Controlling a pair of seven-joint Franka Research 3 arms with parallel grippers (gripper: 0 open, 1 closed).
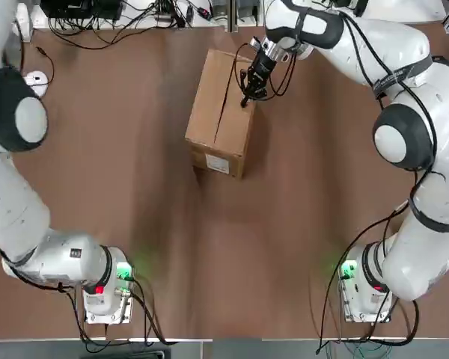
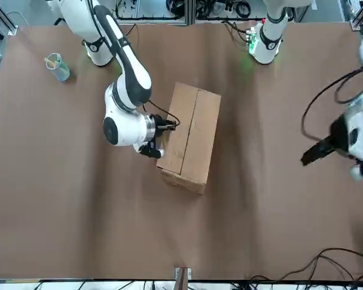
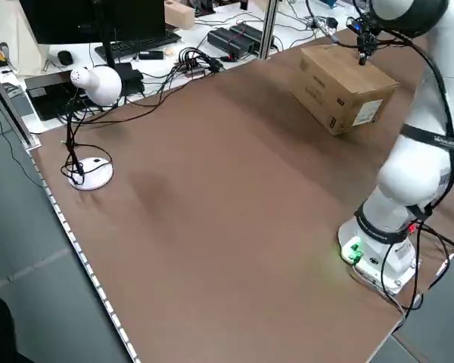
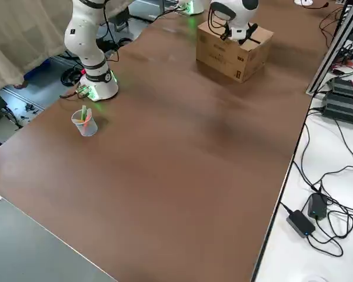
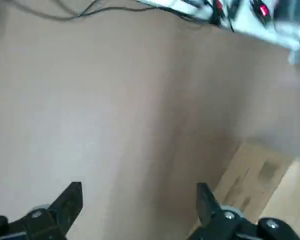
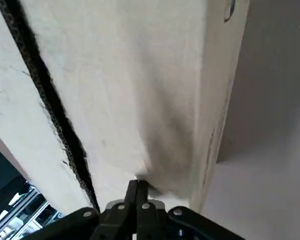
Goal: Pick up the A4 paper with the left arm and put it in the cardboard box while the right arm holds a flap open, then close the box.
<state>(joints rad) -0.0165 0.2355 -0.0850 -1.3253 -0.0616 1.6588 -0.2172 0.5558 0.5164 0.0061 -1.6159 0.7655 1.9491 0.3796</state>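
Observation:
The cardboard box (image 1: 218,112) lies at the table's far middle with both long flaps down and a white label (image 1: 218,164) on its near end. My right gripper (image 1: 246,98) is shut, and its fingertips (image 6: 138,188) press on the top flap beside the centre seam. My left gripper (image 2: 310,156) hangs well off to the box's left, above bare table. In the left wrist view its fingers (image 5: 70,196) stand wide apart with nothing between them, and a corner of the box (image 5: 260,182) shows. The A4 paper is out of view.
A clear plastic cup (image 2: 57,66) with sticks in it stands near the right arm's base. A white desk lamp (image 3: 92,85) stands at the table's far left corner. Cables and electronics (image 1: 120,19) line the far edge.

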